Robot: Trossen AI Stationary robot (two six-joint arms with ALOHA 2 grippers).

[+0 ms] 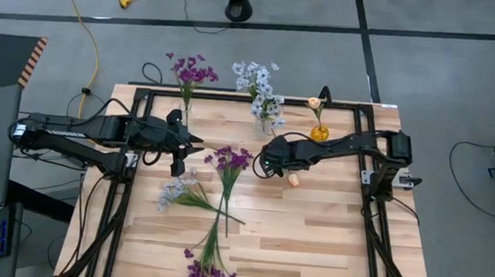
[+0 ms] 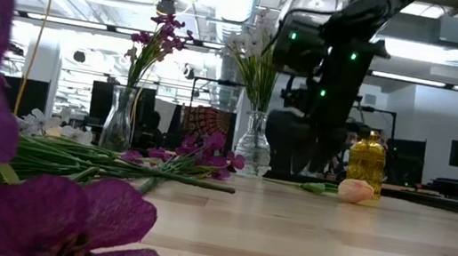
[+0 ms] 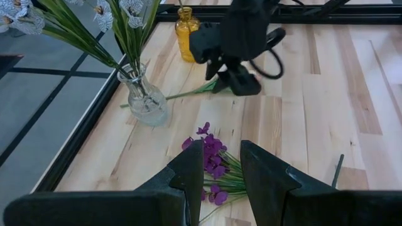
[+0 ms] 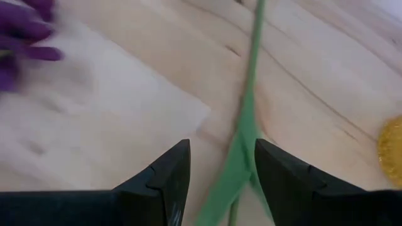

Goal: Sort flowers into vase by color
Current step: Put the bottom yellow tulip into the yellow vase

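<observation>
A peach-cream bud sprig [image 1: 294, 179] lies flat on the table, and its bud also shows in the low view [image 2: 355, 191]. My right gripper [image 1: 263, 164] is low over it and open. Its fingers [image 4: 220, 182] stand on either side of the green stem [image 4: 248, 119], which runs close by one finger. My left gripper [image 1: 196, 141] hangs open and empty above the table. It looks down on a purple sprig [image 3: 213, 160] lying flat [image 1: 231, 160]. A pale blue-white sprig [image 1: 177, 190] and a second purple sprig [image 1: 206, 272] also lie on the table.
Along the far edge stand a clear vase with purple flowers [image 1: 187, 79], a clear vase with blue-white flowers [image 1: 263, 104] and a yellow vase with one peach bud [image 1: 319, 131]. A black frame [image 1: 132, 147] borders the table. There is bare wood at the near right.
</observation>
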